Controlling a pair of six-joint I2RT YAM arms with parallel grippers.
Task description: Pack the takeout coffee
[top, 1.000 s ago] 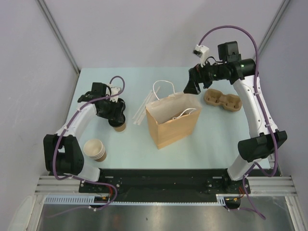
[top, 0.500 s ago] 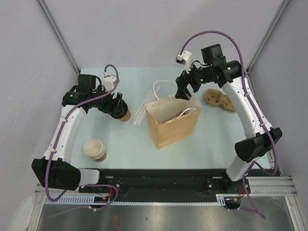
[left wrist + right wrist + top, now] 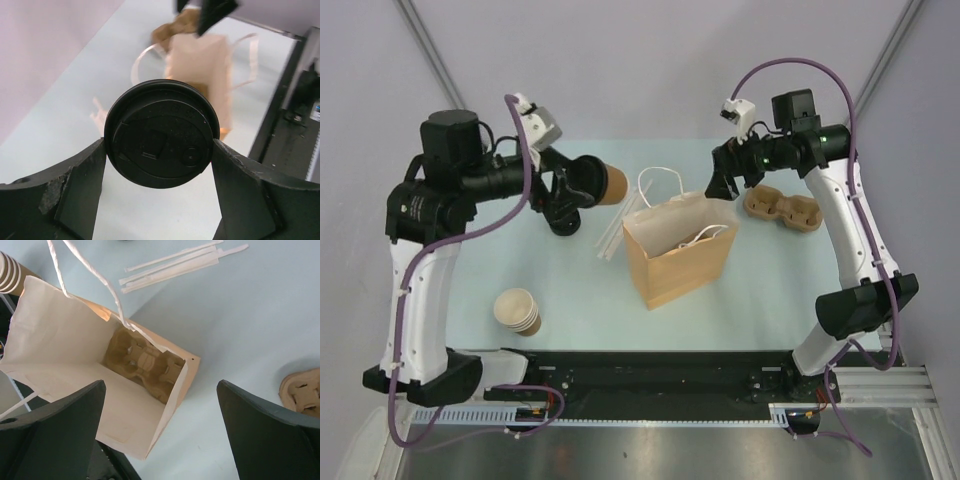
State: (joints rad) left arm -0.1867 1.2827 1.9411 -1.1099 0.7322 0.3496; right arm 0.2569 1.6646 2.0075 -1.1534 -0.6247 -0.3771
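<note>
On the pale desk (image 3: 770, 300) the brown paper bag (image 3: 675, 260) stood open at the middle, a pulp cup carrier (image 3: 145, 362) already lying in its bottom. A second carrier (image 3: 782, 208) sat near the far right corner and a stack of lidless cups (image 3: 518, 310) near the near left corner. The takeout coffee (image 3: 612, 183), lid on, was clenched by the left gripper (image 3: 588, 185), tipped sideways in the air toward the far left, beside the bag but not in it. The right gripper (image 3: 718, 186) hung released and empty over the bag's far rim. Lowering the cup into the bag remained.
</note>
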